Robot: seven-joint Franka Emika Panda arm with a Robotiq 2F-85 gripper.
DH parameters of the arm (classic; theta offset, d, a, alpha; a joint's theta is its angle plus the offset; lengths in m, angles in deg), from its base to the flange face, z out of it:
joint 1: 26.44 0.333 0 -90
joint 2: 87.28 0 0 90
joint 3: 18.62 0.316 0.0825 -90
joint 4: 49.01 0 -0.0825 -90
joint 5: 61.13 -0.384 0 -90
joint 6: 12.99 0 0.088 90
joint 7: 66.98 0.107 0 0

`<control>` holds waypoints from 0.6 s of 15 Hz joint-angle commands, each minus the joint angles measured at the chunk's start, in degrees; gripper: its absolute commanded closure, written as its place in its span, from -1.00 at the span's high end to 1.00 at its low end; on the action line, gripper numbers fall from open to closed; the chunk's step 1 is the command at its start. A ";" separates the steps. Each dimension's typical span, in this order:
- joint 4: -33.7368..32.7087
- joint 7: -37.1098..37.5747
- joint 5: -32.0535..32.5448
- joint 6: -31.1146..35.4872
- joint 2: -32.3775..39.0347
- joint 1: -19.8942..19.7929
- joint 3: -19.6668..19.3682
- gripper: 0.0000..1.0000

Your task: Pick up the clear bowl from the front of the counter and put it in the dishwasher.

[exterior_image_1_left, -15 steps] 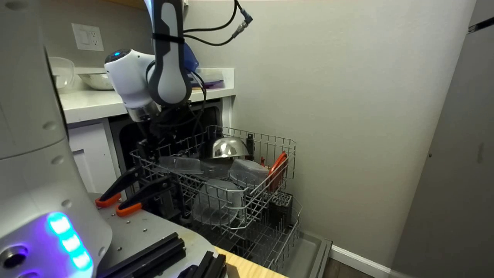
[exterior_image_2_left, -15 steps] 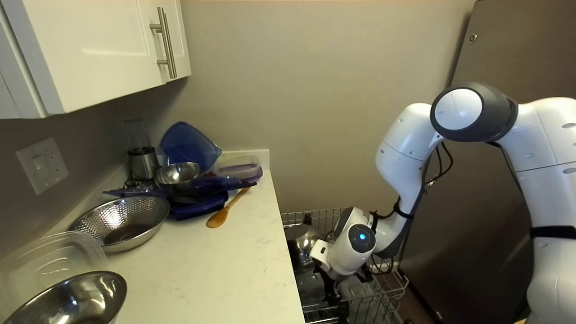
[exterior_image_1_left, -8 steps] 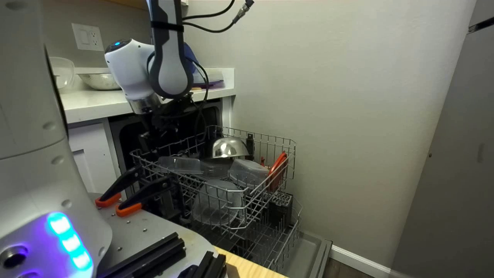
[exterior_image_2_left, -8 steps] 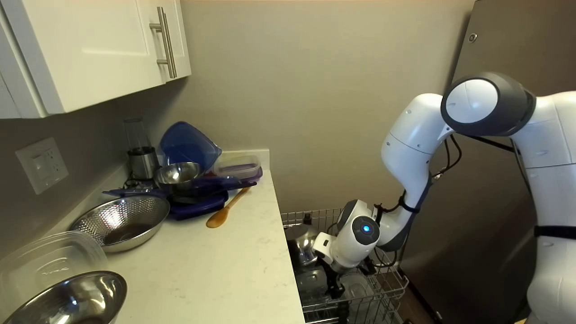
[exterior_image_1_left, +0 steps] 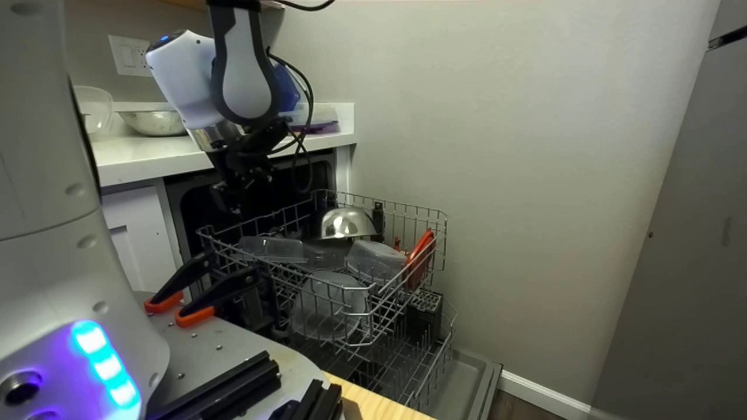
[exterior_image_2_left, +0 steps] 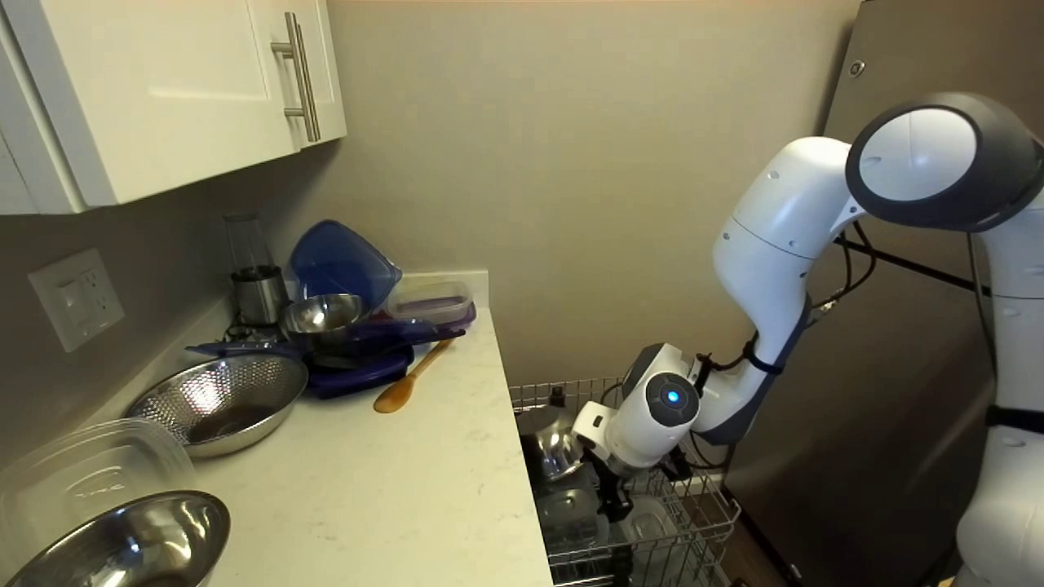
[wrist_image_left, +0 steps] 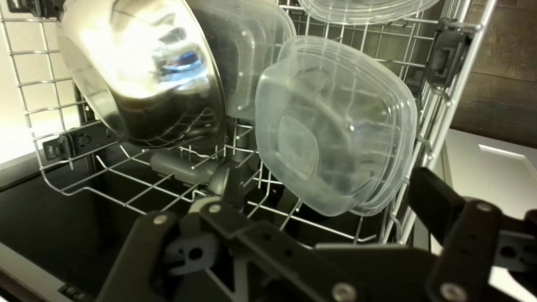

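In the upper grey wire rack (wrist_image_left: 449, 126) of the open, dark-cavitied dishwasher (exterior_image_1_left: 324, 175) lies the small, colourless, see-through plastic bowl (wrist_image_left: 335, 126) that I take for the task's own, though other clear pieces (wrist_image_left: 369, 9) sit near it. It is tipped over, base showing and mouth turned toward the rack's side wall, probably so that spray gets inside and water runs out. Above it hangs the black two-fingered gripper (wrist_image_left: 326, 186), its jaws wide apart with nothing between them; the rack alone bears the bowl. That stance suits a finished release, so the placing looks done, and what remains is likely only to clear the white arm (exterior_image_2_left: 767, 236) without snagging the wires.

Near the bowl, a cloudy, clear plastic container (wrist_image_left: 247, 54) and an overturned, shiny steel bowl (wrist_image_left: 155, 75) share the rack, angled presumably for the same draining. In an exterior view, a red-orange, round-edged piece (exterior_image_1_left: 421, 249) stands on edge near the rack's outer end, whose wires seem to hold it up.

Up on the white, thick-edged counter (exterior_image_2_left: 408, 489), a blue plastic container (exterior_image_2_left: 347, 261) rises tilted behind a small steel bowl (exterior_image_2_left: 324, 314), perhaps propped by what surrounds it. A perforated steel colander (exterior_image_2_left: 220, 399) rests mouth up, and a brown wooden spoon (exterior_image_2_left: 413, 375) lies by dark blue dishware (exterior_image_2_left: 359, 375); whether it touches that, I cannot tell.
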 commanded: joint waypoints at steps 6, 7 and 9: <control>1.50 -0.37 -1.13 -0.01 -2.73 0.00 -0.34 1.00; 1.53 -0.38 -1.14 -0.01 -2.76 0.00 -0.35 1.00; 1.54 -0.38 -1.15 -0.01 -2.76 0.00 -0.36 1.00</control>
